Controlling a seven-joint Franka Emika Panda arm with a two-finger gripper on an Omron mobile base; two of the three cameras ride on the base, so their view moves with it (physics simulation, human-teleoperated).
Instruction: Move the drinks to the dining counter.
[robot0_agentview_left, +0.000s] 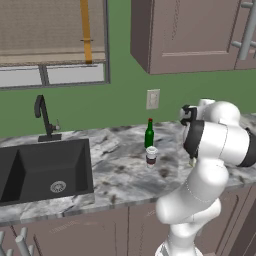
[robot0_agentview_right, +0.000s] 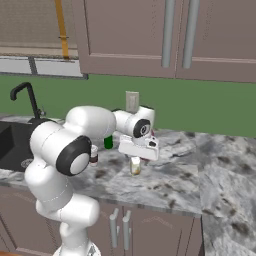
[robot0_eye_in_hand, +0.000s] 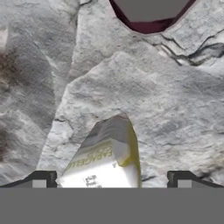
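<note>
From the left base view, the green bottle (robot0_agentview_left: 149, 133) stands upright on the marble surface (robot0_agentview_left: 120, 175), right of the black sink (robot0_agentview_left: 45, 167), with the white-topped cup (robot0_agentview_left: 151, 156) just in front of it.

From the right base view, the gripper (robot0_agentview_right: 136, 151) hangs directly over the white-and-yellow carton (robot0_agentview_right: 135, 165), which stands upright, long axis vertical.

In the hand view, the fingers (robot0_eye_in_hand: 41, 179) stand wide apart, holding nothing, and the carton sits between them though nearer the left one. A dark red object with a flat grey top stands beyond. To grip well, I would centre the carton between the fingers, descend straight along its axis, and close gently below the top, keeping clear of the dark red object.
</note>
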